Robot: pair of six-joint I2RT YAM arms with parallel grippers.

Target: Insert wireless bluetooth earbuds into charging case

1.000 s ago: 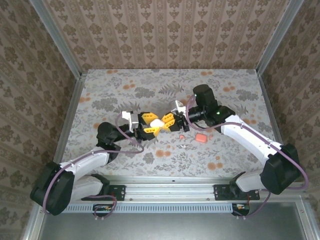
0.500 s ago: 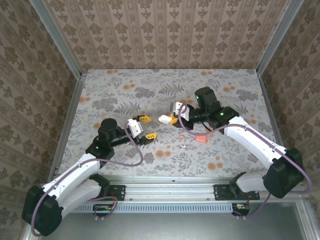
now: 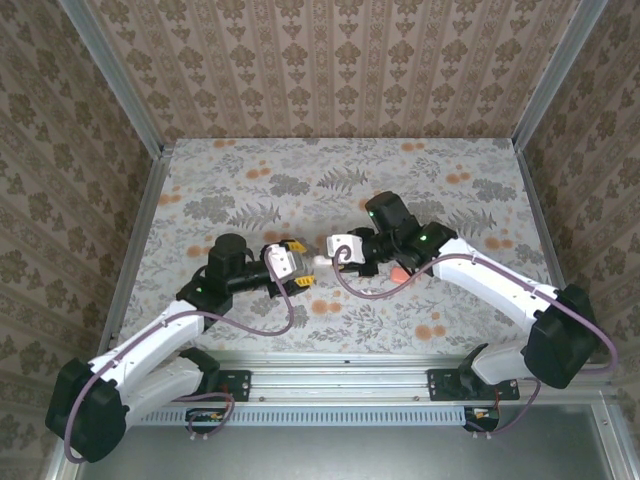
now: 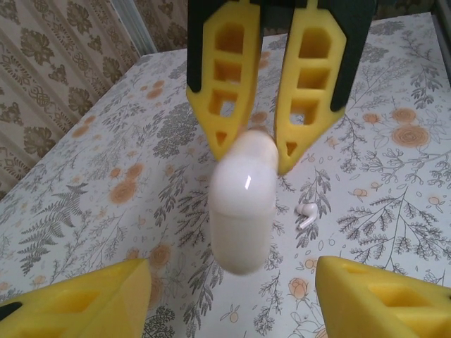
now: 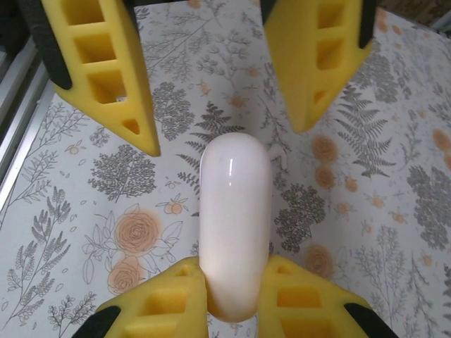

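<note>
Plainly, the right gripper (image 5: 234, 282) pinched one end of the white case (image 5: 235, 204), whose free end pointed lengthwise between the left gripper's (image 5: 222, 130) spread fingers; one earbud (image 4: 306, 214) lay loose near the case.

Overhead camera looks steeply down from the near edge over the whole table (image 3: 250, 170); each wrist camera sits close, facing the other across the same white charging case (image 4: 242, 211)
</note>
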